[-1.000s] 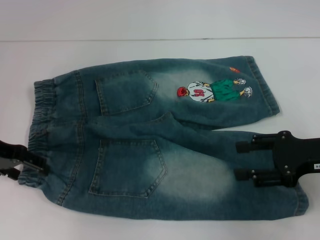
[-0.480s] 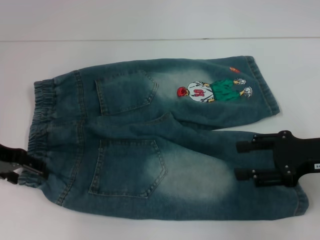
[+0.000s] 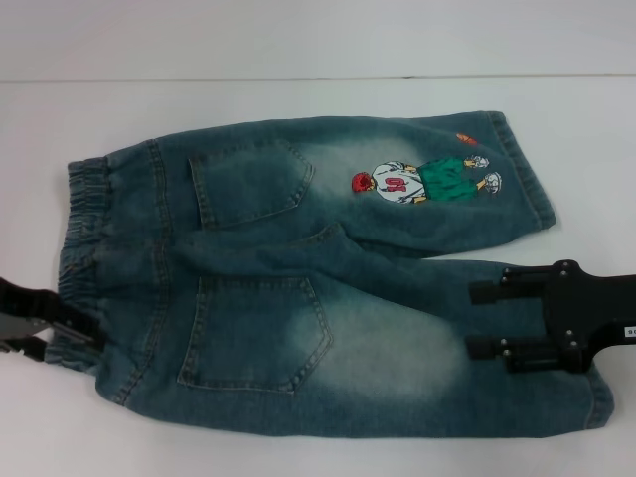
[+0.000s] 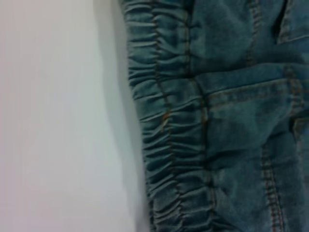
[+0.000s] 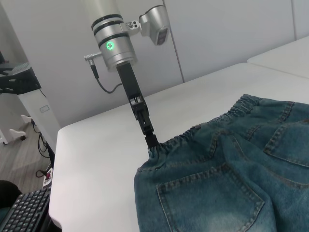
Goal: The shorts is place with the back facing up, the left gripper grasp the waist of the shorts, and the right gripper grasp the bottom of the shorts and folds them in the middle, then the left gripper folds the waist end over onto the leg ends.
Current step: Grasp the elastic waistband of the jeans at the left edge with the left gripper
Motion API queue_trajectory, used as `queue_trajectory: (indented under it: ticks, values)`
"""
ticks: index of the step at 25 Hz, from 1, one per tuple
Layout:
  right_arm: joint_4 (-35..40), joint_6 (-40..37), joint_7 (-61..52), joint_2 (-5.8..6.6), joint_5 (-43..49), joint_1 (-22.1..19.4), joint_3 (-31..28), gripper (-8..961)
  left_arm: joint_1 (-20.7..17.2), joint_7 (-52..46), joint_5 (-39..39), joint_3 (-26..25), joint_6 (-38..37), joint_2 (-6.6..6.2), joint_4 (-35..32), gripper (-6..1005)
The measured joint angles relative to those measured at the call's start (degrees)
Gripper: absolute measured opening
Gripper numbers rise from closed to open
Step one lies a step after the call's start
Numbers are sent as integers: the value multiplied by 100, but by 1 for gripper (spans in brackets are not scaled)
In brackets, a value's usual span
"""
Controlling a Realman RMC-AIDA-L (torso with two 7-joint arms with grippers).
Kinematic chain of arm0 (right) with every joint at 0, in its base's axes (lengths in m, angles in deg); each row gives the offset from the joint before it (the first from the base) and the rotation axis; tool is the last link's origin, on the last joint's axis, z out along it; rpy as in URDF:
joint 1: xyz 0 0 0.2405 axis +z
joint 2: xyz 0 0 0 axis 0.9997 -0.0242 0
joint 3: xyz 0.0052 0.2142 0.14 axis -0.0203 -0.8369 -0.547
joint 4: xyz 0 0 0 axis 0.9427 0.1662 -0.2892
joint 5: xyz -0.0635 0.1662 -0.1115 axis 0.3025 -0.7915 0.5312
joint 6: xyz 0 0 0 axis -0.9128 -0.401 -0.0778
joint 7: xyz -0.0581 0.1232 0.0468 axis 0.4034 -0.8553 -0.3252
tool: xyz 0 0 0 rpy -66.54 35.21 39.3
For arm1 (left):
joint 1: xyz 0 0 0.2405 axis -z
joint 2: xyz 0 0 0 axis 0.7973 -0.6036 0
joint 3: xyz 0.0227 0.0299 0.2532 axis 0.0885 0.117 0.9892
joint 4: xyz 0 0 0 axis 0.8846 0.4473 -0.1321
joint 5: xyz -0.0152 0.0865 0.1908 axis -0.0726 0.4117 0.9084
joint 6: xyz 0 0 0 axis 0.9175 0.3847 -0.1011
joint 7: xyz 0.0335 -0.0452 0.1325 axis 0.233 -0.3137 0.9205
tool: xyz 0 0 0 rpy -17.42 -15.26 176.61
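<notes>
The shorts (image 3: pixel 298 288) lie flat on the white table, back pockets up, with the elastic waist (image 3: pixel 84 209) to the left and the leg hems (image 3: pixel 527 169) to the right. An embroidered cartoon figure (image 3: pixel 422 179) marks the far leg. My left gripper (image 3: pixel 75 328) is at the near corner of the waistband, and its fingers are open at the fabric. The right wrist view shows the left gripper's tip (image 5: pixel 153 141) meeting the waistband edge. The left wrist view shows the crinkled waistband (image 4: pixel 169 130). My right gripper (image 3: pixel 482 318) hovers open over the near leg, short of its hem (image 3: pixel 599 397).
The white table (image 3: pixel 298 99) runs past the shorts on every side, and its far edge lies just beyond them. In the right wrist view, the table's edge drops off beside a keyboard (image 5: pixel 21 212) and floor clutter.
My left gripper pushed slightly into the near waistband corner, bunching that corner inward. The right gripper has stayed in place.
</notes>
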Motion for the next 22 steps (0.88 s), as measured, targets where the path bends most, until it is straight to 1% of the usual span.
queue_trajectory:
  ticks: [4,14,19,22]
  values:
    - [0,0,0,0,0,0,-3,725,44,22,-112,-4,-27,0,-3,879]
    - [0,0,6,-1,-17,0,-2,726,103,27,-71,49,150,22,11,879]
    - [0,0,5,0,-25,16,-2,726,81,-18,-19,254,227,8,13,878]
    - [0,0,5,0,-26,17,-2,726,68,-23,58,264,222,3,19,878]
